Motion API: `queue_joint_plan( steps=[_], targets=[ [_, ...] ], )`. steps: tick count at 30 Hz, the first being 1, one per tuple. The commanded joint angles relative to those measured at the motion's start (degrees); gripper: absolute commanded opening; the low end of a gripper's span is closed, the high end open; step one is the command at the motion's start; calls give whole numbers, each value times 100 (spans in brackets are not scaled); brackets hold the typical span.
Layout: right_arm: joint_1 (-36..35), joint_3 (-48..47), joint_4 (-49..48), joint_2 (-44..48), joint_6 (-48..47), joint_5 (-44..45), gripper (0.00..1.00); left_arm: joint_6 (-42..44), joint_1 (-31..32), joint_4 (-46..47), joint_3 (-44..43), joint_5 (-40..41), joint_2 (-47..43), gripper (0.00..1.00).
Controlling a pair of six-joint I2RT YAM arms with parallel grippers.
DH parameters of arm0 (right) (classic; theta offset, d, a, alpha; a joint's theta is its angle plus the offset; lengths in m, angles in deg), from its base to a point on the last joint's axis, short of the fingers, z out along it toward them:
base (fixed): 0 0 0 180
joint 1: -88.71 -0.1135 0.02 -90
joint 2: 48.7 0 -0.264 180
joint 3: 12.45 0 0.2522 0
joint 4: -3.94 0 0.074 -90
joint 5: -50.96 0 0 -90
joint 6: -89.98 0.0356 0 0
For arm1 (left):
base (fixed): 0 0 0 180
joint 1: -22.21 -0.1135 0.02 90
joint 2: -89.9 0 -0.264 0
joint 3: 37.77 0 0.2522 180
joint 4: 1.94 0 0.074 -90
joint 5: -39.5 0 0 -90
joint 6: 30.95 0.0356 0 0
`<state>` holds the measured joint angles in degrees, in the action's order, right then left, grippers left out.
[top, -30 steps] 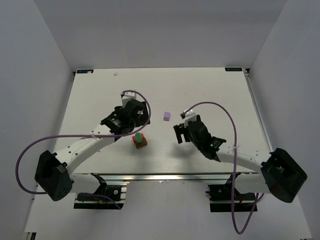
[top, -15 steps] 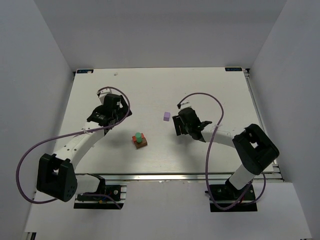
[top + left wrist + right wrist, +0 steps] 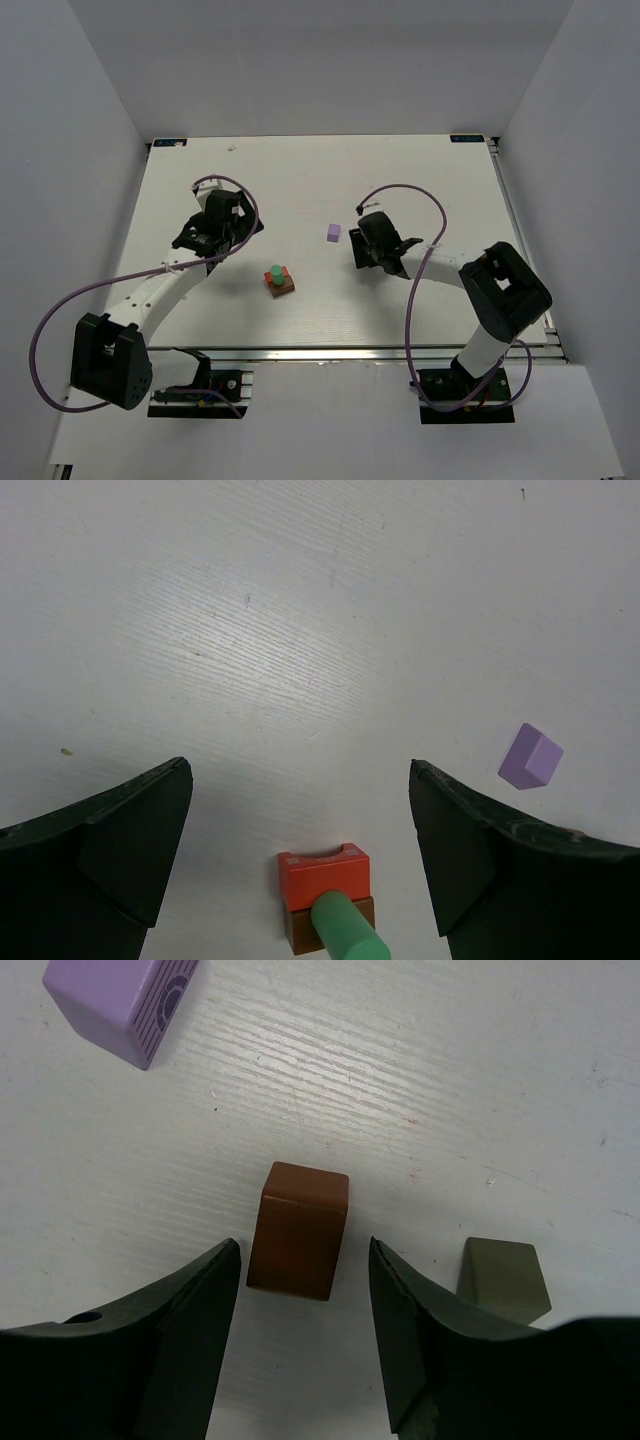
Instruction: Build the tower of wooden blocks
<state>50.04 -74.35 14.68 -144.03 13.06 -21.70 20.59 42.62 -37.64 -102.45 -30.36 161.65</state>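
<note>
My right claw (image 3: 300, 1260) has narrowed over the last second and now brackets the brown block (image 3: 300, 1210). A slim gap shows on each side, so nothing is gripped yet. I judge this the next piece for the stack. It is a smooth, matt-painted oblong resting on the pale, fine-grained worktop (image 3: 450, 1070). Just beside it sits a dull grey-brown block (image 3: 505, 1278); farther off, a lilac cube (image 3: 120, 1000) with a striped printed face.

My left claw (image 3: 298, 780) has drawn back from the wood block tower (image 3: 325, 905) and hangs wide open, empty. The stack so far is a brown base (image 3: 298, 922), a red-orange notched block (image 3: 322, 870) and a green round peg (image 3: 345, 935) on top.
</note>
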Motion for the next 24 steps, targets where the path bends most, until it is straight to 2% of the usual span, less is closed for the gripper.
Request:
queue_joint_plan(
  steps=[1,9,12,13,16,18,19,21,24],
  targets=[
    [18,-231,-172,-56,54,24,59,-39,-28,137,108,-63,-178,98],
    [18,-257,-207,-12,-77,-47,35,-21,-28,242,135,-133,-179,98],
    [27,-283,-234,23,-402,-187,22,-30,-28,268,170,-160,-143,98],
    [18,-292,-216,49,-673,-318,14,-30,-28,277,187,-168,-135,98],
    [18,-222,-303,251,-1095,-468,12,-22,-28,338,231,-203,-169,98],
    [18,-196,-234,541,-2043,-1134,10,5,-28,391,310,-265,-214,98],
    [9,-204,-138,663,-2368,-1659,3,5,-28,426,328,-282,-222,98],
    [0,-170,-119,1110,-3046,-2197,3,14,-36,444,398,-318,-231,98],
    [0,-239,29,1594,-3976,-3496,5,5,-54,497,512,-353,-231,98]
  ],
)
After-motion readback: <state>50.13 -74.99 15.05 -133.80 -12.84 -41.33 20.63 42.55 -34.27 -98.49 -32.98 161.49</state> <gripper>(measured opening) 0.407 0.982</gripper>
